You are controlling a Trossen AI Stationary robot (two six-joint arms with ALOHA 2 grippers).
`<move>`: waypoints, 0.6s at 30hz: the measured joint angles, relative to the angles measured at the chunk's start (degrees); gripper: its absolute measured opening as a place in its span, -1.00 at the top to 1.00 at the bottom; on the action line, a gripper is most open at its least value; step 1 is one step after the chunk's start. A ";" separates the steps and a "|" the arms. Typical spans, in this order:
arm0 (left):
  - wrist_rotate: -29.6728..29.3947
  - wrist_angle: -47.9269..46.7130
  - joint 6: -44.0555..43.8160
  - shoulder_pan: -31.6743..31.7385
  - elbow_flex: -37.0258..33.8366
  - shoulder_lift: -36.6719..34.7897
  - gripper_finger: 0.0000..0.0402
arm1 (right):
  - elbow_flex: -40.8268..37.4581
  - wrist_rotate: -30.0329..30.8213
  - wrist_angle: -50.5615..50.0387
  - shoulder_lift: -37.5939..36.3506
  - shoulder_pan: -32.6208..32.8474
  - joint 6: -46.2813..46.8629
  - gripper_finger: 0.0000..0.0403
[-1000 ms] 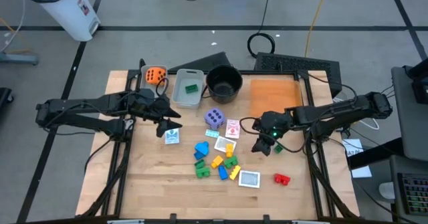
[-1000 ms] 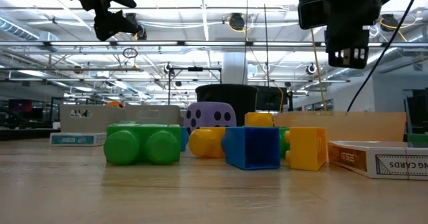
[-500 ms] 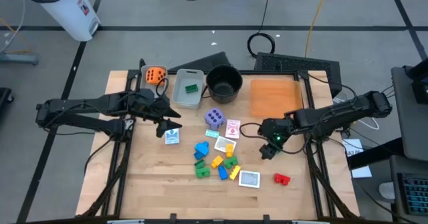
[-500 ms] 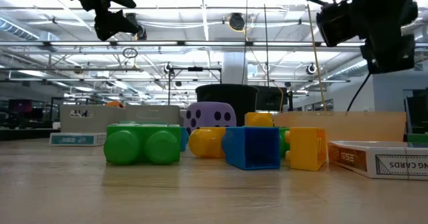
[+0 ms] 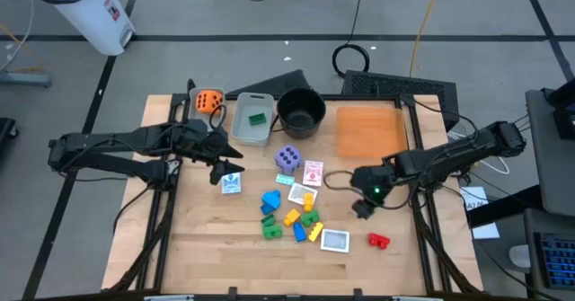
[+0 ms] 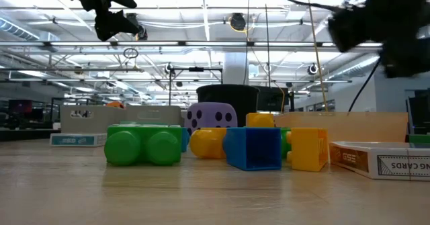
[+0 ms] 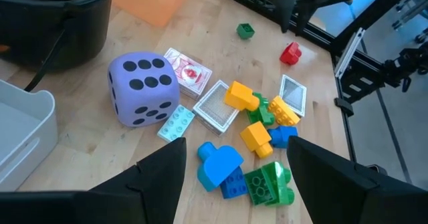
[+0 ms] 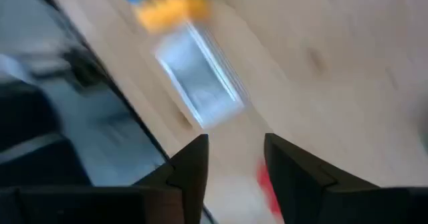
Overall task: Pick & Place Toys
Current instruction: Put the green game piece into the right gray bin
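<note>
1. Purple die (image 5: pixel 287 158) sits at bench centre, black pips up
2. Orange die (image 5: pixel 208 101) lies at 10 o'clock
3. Mixed blocks (image 5: pixel 289 216) cluster at 6 o'clock
4. Red block (image 5: pixel 378 240) lies alone at 4 o'clock
5. Green block (image 5: pixel 256 118) rests at 11 o'clock

The surface (image 5: pixel 198 238) is pale wood with a visible grain. Near its far left corner lies an orange die (image 5: pixel 208 101) with black pips; the purple die (image 5: pixel 287 158) toward the middle is lavender, also black-spotted. A red block (image 5: pixel 378 241) lies near the right edge. The middle cluster mixes blue (image 5: pixel 270 199), yellow (image 5: pixel 292 217) and green (image 5: pixel 270 231) blocks. A grey bin (image 5: pixel 252 119) holds a green block (image 5: pixel 256 118). The pot (image 5: pixel 300 112) is black. One card (image 5: pixel 312 172) shows a red pattern on white.
</note>
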 joint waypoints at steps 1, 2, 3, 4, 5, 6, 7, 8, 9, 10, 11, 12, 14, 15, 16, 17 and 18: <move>-0.27 0.00 -0.02 0.00 0.00 0.00 -0.33 | -0.02 -0.04 -2.68 0.02 1.00 -0.13 0.21; -0.53 -0.02 -0.04 0.00 0.00 0.00 -0.33 | -0.02 0.33 -5.37 0.02 1.94 -0.36 0.17; -0.89 0.00 -0.02 0.02 0.00 0.06 -0.33 | -0.04 0.99 -7.48 0.02 2.82 -0.40 0.12; -1.18 0.04 -0.06 0.02 0.00 0.36 -0.33 | -0.04 2.04 -9.37 0.02 3.69 -0.38 0.07; -1.44 0.02 -0.04 0.02 0.00 0.66 -0.33 | -0.04 3.33 -10.76 0.02 4.47 -0.27 0.01; -1.46 -0.14 -0.04 0.02 0.00 0.87 -0.33 | -0.04 4.63 -11.78 0.02 5.13 -0.11 -0.04; -1.46 -0.35 -0.02 0.02 0.00 0.90 -0.33 | -0.04 6.02 -12.60 0.02 5.66 -0.08 -0.10; -1.46 -0.35 -0.02 0.00 0.00 0.93 -0.33 | -0.04 7.60 -13.03 0.02 6.10 -0.11 -0.15; -1.44 -0.08 -0.06 0.00 0.03 1.24 -0.33 | -0.04 9.37 -13.23 0.03 6.43 -0.09 -0.21; -1.44 0.04 -0.27 0.00 0.08 1.70 -0.33 | -0.04 11.75 -13.33 0.07 6.70 -0.13 -0.26; -1.45 -0.04 -0.41 0.01 0.09 2.26 -0.33 | -0.04 13.37 -13.45 0.07 6.90 -0.12 -0.31; -1.40 -0.30 -0.62 0.02 0.08 2.83 -0.33 | -0.04 15.35 -13.81 0.10 7.00 -0.47 -0.36; -1.11 0.00 -1.03 0.02 0.07 3.74 -0.33 | -0.04 17.68 -15.06 0.67 7.18 -1.22 -0.44; -0.72 0.39 -1.23 0.01 0.07 4.10 -0.33 | -0.04 18.49 -16.09 1.09 7.18 -1.57 -0.48; -0.29 0.46 -1.25 0.02 0.07 4.44 -0.33 | -0.04 18.90 -17.01 1.71 7.18 -1.79 -0.51; 0.29 0.52 -1.20 0.02 0.07 4.76 -0.33 | -0.04 18.95 -17.65 2.45 7.16 -2.01 -0.54; 0.69 1.08 -1.22 0.00 0.05 5.10 -0.33 | -0.07 19.01 -18.01 3.25 7.14 -2.47 -0.57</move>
